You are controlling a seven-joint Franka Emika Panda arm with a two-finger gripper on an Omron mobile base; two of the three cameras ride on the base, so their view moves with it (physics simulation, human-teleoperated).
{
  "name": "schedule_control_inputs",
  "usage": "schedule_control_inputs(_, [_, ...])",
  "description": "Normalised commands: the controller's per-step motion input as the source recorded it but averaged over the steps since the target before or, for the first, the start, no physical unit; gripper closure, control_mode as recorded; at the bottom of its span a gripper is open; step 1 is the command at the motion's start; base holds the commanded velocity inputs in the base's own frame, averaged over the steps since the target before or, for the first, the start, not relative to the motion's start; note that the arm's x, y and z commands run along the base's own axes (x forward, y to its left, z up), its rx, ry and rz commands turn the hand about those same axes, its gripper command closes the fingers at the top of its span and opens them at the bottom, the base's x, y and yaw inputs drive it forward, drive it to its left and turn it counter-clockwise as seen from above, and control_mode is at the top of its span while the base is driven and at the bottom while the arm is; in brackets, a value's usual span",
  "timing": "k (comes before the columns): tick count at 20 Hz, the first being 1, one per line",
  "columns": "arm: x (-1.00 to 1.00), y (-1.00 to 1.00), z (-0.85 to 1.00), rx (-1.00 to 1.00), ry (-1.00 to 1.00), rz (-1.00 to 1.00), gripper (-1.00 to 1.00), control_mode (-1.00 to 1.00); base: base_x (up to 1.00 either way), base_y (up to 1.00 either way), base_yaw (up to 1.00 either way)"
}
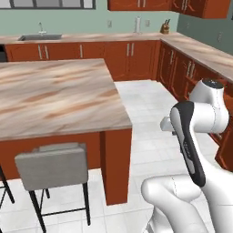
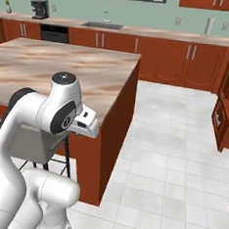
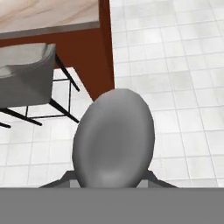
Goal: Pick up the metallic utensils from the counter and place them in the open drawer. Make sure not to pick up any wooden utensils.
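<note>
The metal spoon (image 3: 114,140) is sitting right at the gripper (image 3: 109,181): in the hand view its grey oval bowl is standing up directly in front of the camera, with the finger tips showing as small dark shapes at both sides of its lower end. So the gripper is clenched on the spoon and is carrying it in the air above the white tiled floor (image 3: 175,87), just beside the corner of the counter (image 1: 54,95).

The arm is hanging off the counter's near corner, over the floor and next to the grey stool (image 1: 52,168) that is standing against the counter's red-brown base. The part of the counter top that the base views are showing is bare marble; I am not seeing the knife or the wooden utensils on it, but its far-left part is cut off.

A pulled-out red-brown drawer (image 2: 226,124) is showing across the floor from the counter, at the cabinets on the far side.

By my judgement the task is in its middle: one metallic utensil is lifted and still needs carrying to the drawer and releasing there. Where the knife is, I cannot tell.
</note>
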Motion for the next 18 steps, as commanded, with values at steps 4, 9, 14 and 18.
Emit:
schedule_control_inputs(4, [0.00,0.00,0.00,0.00,0.00,0.00,1.00,1.00,0.10,-0.91,-0.09])
schedule_control_inputs(9, [0.00,0.00,0.00,0.00,0.00,0.00,1.00,1.00,0.27,-0.67,-0.14])
schedule_control_inputs(14, [0.00,0.00,0.00,0.00,0.00,0.00,1.00,1.00,0.44,-0.51,-0.18])
schedule_control_inputs(18, [0.00,0.00,0.00,0.00,0.00,0.00,1.00,1.00,0.83,-0.13,-0.20])
